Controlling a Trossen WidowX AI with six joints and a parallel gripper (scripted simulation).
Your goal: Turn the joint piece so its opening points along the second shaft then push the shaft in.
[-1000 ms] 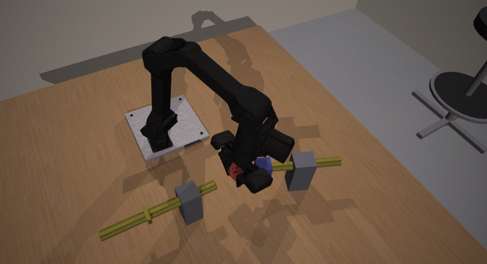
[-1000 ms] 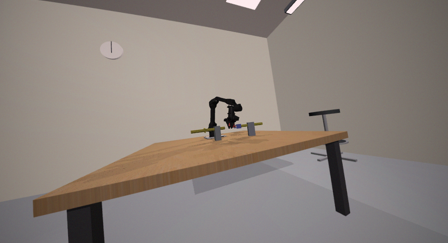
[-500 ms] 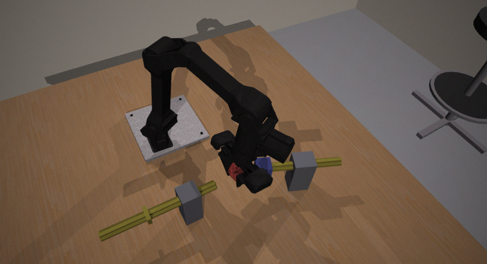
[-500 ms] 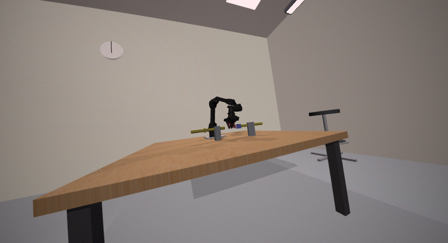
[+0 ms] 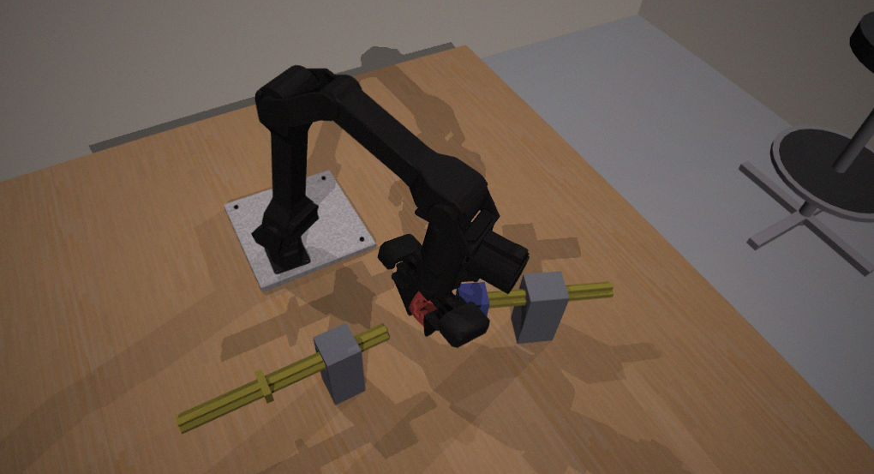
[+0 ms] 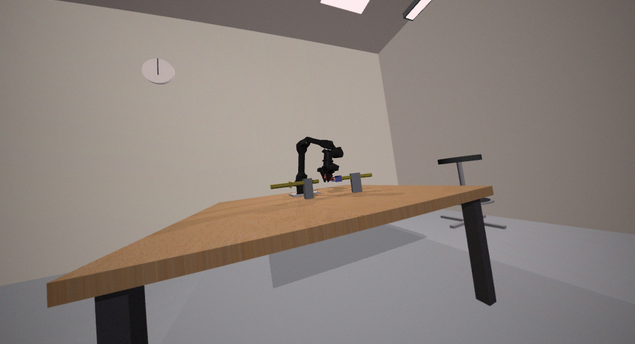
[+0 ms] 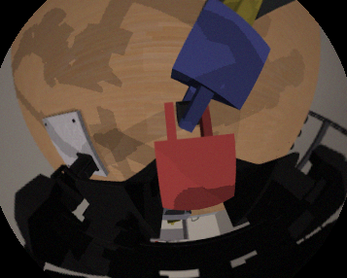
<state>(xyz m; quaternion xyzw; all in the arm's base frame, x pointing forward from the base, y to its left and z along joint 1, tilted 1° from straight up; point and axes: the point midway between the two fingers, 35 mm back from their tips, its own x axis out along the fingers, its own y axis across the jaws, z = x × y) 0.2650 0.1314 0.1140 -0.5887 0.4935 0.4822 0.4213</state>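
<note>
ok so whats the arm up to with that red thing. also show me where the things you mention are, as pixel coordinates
The arm's hand (image 5: 426,324) (image 7: 185,154) is shut on the red joint piece (image 5: 420,308) (image 7: 196,167), which is linked to the blue piece (image 5: 473,295) (image 6: 338,178) (image 7: 222,55) on the end of the fixed shaft (image 5: 590,290) (image 6: 365,175). The sliding shaft (image 5: 219,403) (image 6: 280,185) sits through its own block (image 5: 345,373) (image 6: 308,188), its near end short of the red piece. So the joint is being held for lining up, and the shaft isn't in yet.

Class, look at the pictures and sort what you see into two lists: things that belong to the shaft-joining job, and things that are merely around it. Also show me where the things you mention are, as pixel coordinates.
Part of the job:
- gripper (image 5: 420,312) (image 7: 185,154)
- red joint piece (image 5: 422,308) (image 6: 325,177) (image 7: 196,167)
- blue piece (image 5: 473,295) (image 6: 338,178) (image 7: 222,53)
- collared shaft (image 5: 219,401) (image 6: 280,185)
- fixed shaft (image 5: 589,291) (image 6: 365,175)
- two grey blocks (image 5: 341,367) (image 5: 541,312) (image 6: 309,188) (image 6: 356,182)

Merely around:
- wall clock (image 6: 157,71)
- stool (image 5: 855,144) (image 6: 459,159)
- ceiling lamp (image 6: 424,4)
</note>
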